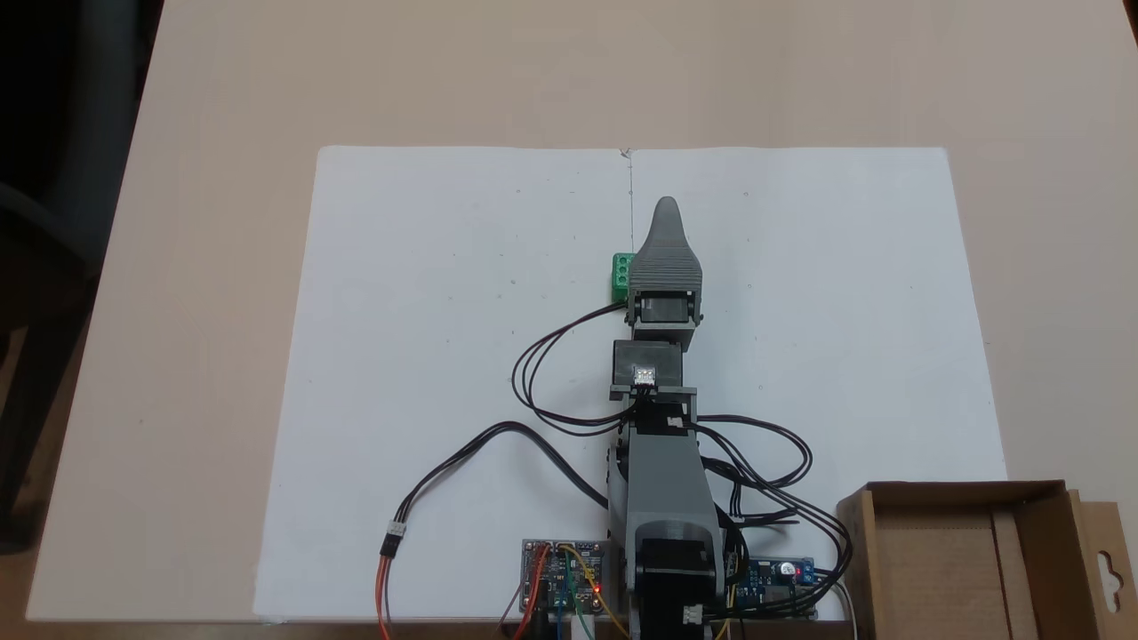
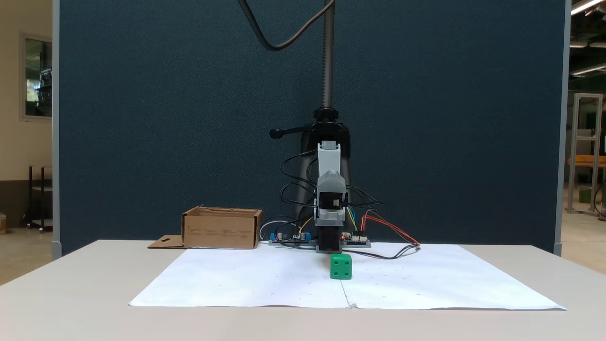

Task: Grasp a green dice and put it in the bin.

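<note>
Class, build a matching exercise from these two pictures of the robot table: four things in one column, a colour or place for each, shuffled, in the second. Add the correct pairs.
Things:
1. green dice
2. bin
3. white paper sheet
4. partition

Descriptions:
A. dark blue, upright behind the table
B. brown cardboard, at the table edge beside the arm's base
C. lies flat under the arm
D. sits on the paper beside the gripper

Pairs: 1-D, 2-B, 3-C, 4-A

Bright green, grey and plain brown on white.
The green dice (image 2: 341, 266) shows darker green pips; the pincer (image 1: 665, 233) is ribbed mid-grey above black motor blocks. The bin (image 1: 960, 560) is plain brown cardboard at four o'clock in the top-down fixed view. White paper (image 1: 444, 356) covers a beige table (image 1: 222, 107); black wires (image 1: 533, 373), an orange-red bundle, and a dark blue backdrop (image 2: 142, 118).
</note>
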